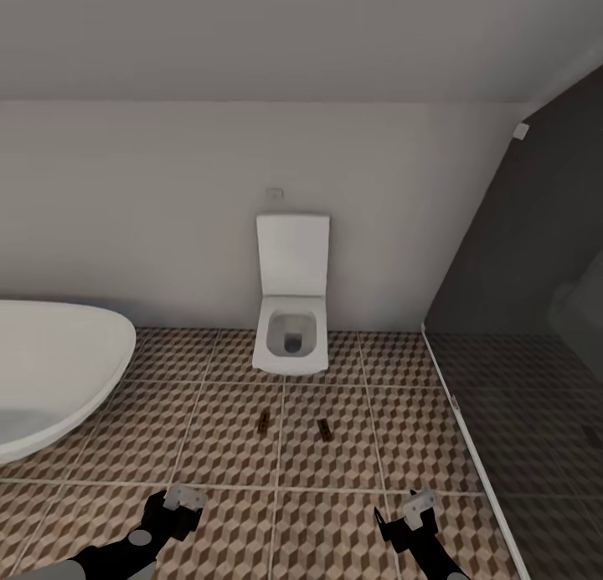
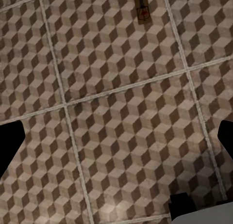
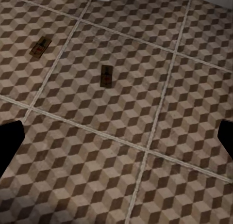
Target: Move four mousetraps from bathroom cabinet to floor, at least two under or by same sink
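Two mousetraps lie flat on the bathroom floor (image 1: 209,446) in front of the toilet: one (image 1: 263,423) to the left, one (image 1: 323,430) to the right. The right wrist view looks down on both, the left one (image 3: 41,47) and the right one (image 3: 105,75); the left wrist view catches one mousetrap (image 2: 142,10). My left gripper (image 1: 182,500) and right gripper (image 1: 419,506) hang low over the tiles, nearer to me than the traps. Both are open with nothing between their fingers (image 2: 9,146) (image 3: 9,146). The cabinet and the sink are out of view.
A square white toilet (image 1: 291,333) stands against the back wall. An oval white bathtub (image 1: 50,371) fills the left side. A dark glass shower partition (image 1: 519,329) with a white sill closes off the right.
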Motion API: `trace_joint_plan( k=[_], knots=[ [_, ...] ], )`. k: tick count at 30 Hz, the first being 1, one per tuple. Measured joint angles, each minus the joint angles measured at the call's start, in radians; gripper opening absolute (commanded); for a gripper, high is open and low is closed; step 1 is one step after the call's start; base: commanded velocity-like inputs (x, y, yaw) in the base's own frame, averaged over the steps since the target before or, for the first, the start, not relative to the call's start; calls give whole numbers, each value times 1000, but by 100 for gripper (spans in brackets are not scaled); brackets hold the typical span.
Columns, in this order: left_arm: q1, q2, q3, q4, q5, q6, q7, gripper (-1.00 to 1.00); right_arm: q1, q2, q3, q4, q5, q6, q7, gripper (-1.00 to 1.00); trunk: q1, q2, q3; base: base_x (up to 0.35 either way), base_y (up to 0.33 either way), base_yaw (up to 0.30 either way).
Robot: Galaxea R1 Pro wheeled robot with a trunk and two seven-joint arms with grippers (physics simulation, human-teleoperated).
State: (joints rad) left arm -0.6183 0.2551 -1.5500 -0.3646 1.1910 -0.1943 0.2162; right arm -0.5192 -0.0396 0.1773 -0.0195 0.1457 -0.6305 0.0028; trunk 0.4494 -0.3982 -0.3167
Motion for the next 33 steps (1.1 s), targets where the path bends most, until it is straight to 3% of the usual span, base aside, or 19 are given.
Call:
trace_joint_plan(
  k=[24,33],
  knots=[
    [0,-2,0,-2,0,0,0,100,0,10,0,0,0,0,-1,100,0,0,28,0,0,0],
    [0,-32,0,-1,1,0,4,100,0,24,0,0,0,1,-2,100,0,0,29,0,0,0]
  ],
)
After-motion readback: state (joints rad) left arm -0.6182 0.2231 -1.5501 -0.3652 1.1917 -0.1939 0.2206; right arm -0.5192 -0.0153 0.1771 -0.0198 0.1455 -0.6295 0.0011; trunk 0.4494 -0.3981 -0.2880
